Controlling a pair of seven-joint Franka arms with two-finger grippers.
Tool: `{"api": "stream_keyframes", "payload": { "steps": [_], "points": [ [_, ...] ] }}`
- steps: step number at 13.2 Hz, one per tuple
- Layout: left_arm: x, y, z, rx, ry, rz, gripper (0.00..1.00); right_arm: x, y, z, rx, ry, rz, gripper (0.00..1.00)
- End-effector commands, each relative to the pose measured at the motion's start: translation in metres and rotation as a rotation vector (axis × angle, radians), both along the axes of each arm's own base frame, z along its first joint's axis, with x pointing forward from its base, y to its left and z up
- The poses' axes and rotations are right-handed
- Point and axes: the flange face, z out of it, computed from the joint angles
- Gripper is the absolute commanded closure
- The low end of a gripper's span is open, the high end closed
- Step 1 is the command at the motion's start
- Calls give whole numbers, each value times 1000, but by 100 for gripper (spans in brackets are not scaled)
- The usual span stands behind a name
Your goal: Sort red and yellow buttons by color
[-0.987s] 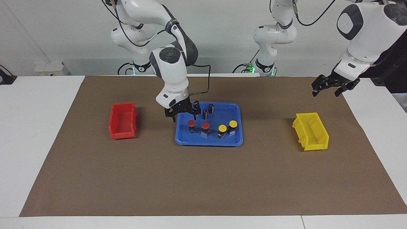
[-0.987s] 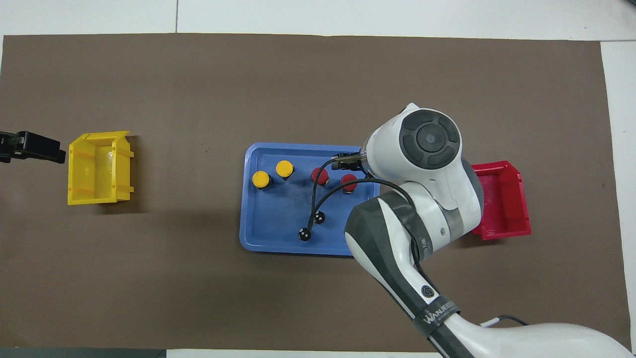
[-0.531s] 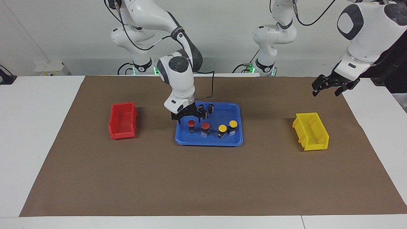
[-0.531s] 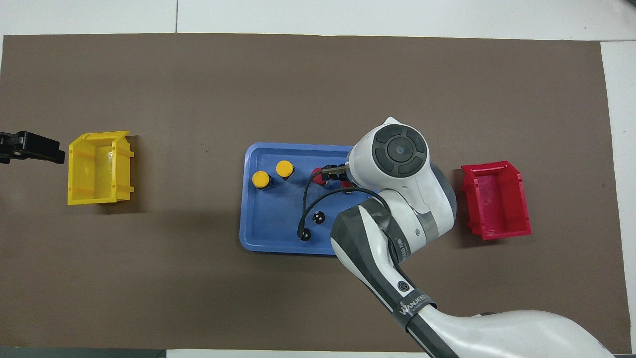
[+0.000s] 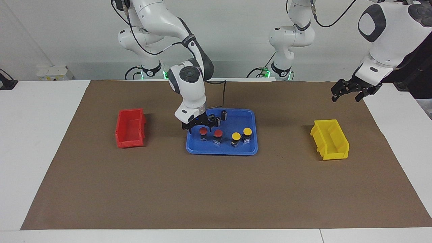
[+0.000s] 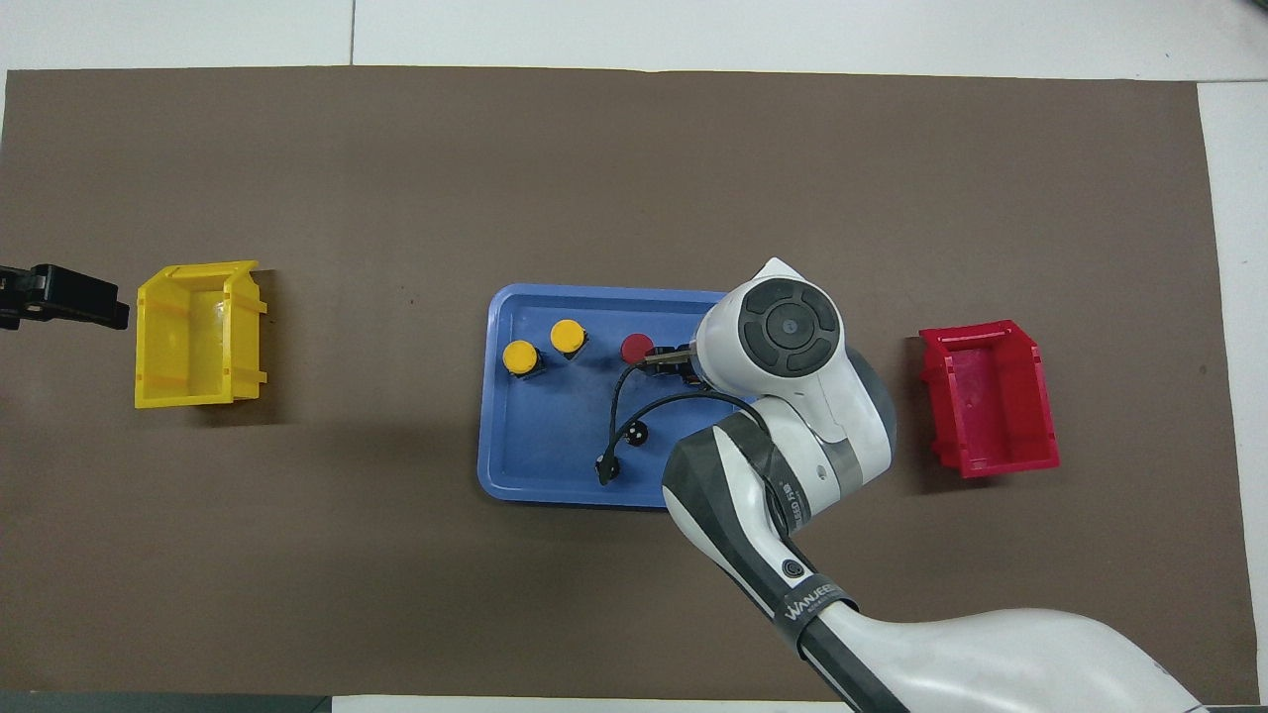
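Note:
Two red buttons [image 5: 203, 131] [image 5: 218, 133] and two yellow buttons [image 5: 236, 136] [image 5: 247, 131] stand in a row in the blue tray [image 5: 222, 151]. My right gripper [image 5: 199, 128] is open and low over the red button nearest the right arm's end, one finger on either side of its cap. In the overhead view the right wrist hides that button; the other red button [image 6: 636, 347] and the yellow buttons [image 6: 520, 356] [image 6: 568, 336] show. My left gripper [image 5: 345, 98] waits open in the air beside the yellow bin [image 5: 330, 139].
A red bin [image 5: 130, 128] stands on the brown mat toward the right arm's end, the yellow bin [image 6: 198, 335] toward the left arm's end. Two dark capless cylinders [image 5: 224, 114] [image 5: 218, 121] stand in the tray, nearer to the robots than the buttons.
My right gripper has come down from above the end red button to around its cap. The left arm has not moved.

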Motion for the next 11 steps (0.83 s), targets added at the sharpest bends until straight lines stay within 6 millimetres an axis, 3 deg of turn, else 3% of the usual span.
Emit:
{"api": "stream_keyframes", "payload": {
  "steps": [1,3,8,10,11],
  "points": [
    [-10,1,2,-13,5,12,0,-3,1,-4,1,-3,1,13],
    [-11,1,2,-12,8,20,0,-4,2,-4,-2,2,3,22],
    [-10,2,3,-12,7,26,0,-6,16,8,-15,27,19,73],
    [-9,-1,4,-11,-8,55,0,16,4,48,-29,34,6,76],
    [-8,-15,3,-8,-17,102,0,33,-20,77,-40,23,-10,76]
  ]
}}
